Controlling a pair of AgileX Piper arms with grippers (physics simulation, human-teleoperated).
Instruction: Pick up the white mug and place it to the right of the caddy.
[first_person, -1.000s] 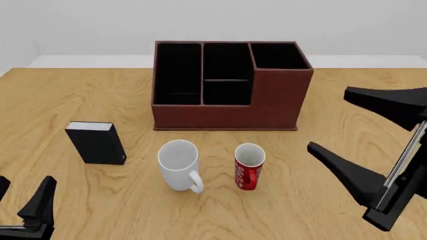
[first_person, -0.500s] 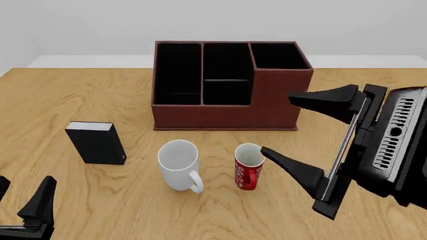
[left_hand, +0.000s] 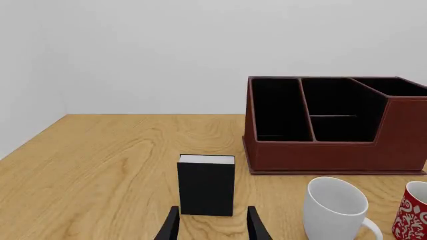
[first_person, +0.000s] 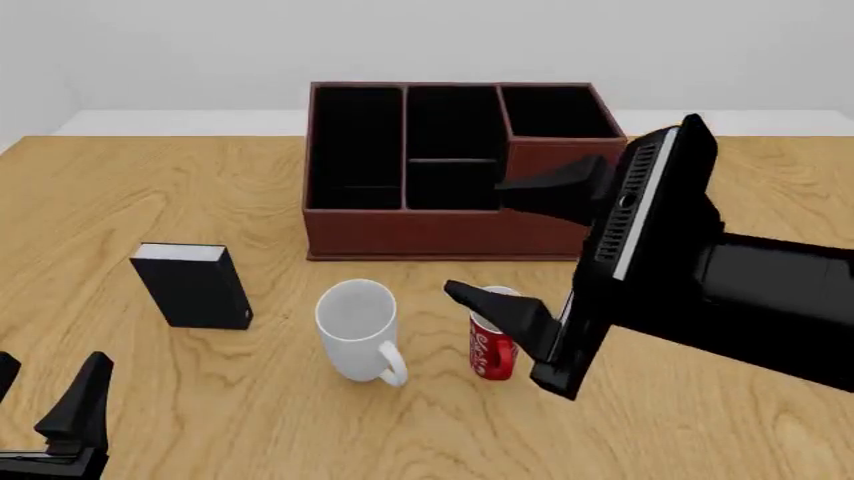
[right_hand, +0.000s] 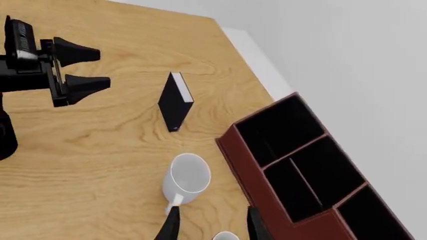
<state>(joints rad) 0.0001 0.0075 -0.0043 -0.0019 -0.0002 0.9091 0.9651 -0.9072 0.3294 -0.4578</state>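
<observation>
Bright, even, sharp render without blur; only faint soft shadows lie on the table (first_person: 160, 190) around the caddy (first_person: 454, 225).

Matte black arms, seemingly vented casing.

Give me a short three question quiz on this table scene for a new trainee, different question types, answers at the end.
1. True or false: the white mug is held by the right gripper.
2. Multiple choice: what stands directly right of the white mug in the front view? A) the black box B) the red mug C) the caddy
3. Fill in: the left gripper has its jaws ____ and holds nothing.

Key: 1. False, the mug stands on the table and the open right gripper holds nothing. 2. B. 3. open.
</observation>
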